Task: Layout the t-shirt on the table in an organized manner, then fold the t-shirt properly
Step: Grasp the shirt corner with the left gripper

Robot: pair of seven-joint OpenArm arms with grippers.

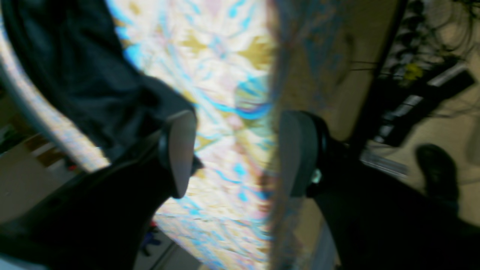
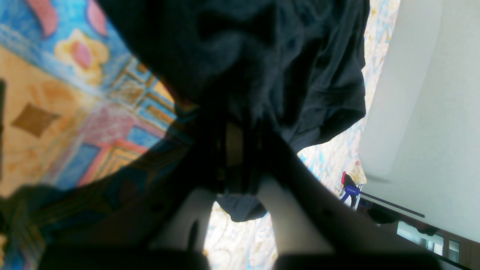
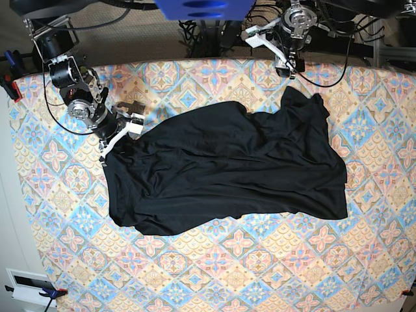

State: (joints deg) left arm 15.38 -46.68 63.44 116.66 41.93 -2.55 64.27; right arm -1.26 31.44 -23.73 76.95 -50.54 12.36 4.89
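Your right gripper [image 3: 119,138] had its jaws pinched on the t-shirt [image 3: 227,169] corner — likely to pull it flat. The shirt sprawled rumpled across the bench [image 3: 260,273]; your left gripper [image 1: 236,153] hung spread, empty, above it.

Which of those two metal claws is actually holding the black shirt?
The right gripper, at the left of the overhead view, is pinched shut on the t-shirt corner. The left gripper hangs open near the table edge, gripping nothing.
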